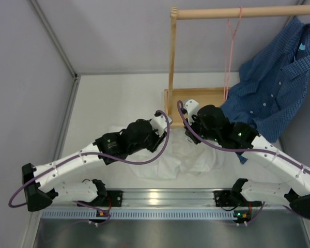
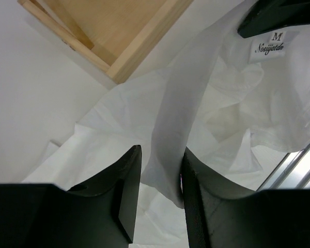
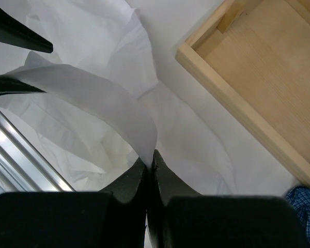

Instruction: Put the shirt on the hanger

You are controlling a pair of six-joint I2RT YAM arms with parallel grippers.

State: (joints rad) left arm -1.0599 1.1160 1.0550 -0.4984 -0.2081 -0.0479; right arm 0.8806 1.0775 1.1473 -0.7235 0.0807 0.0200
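Observation:
The white shirt [image 1: 182, 159] lies crumpled on the table between my two arms. Its collar band [image 2: 178, 98] is lifted and stretched between the grippers, with the label [image 2: 270, 45] showing near the right gripper. My right gripper [image 3: 150, 157] is shut on one end of the collar band [image 3: 93, 95]. My left gripper [image 2: 160, 155] is open around the other end; the cloth rests against one finger only. In the top view the left gripper [image 1: 156, 138] and right gripper [image 1: 192, 135] are close together over the shirt. The pink hanger [image 1: 230, 51] hangs empty on the wooden rail [image 1: 237, 12].
The rack's wooden base tray [image 1: 196, 94] lies just behind the shirt, also in the left wrist view [image 2: 119, 20] and right wrist view [image 3: 268, 67]. A blue checked shirt [image 1: 279, 88] hangs at the right. An aluminium rail [image 1: 165, 196] runs along the near edge.

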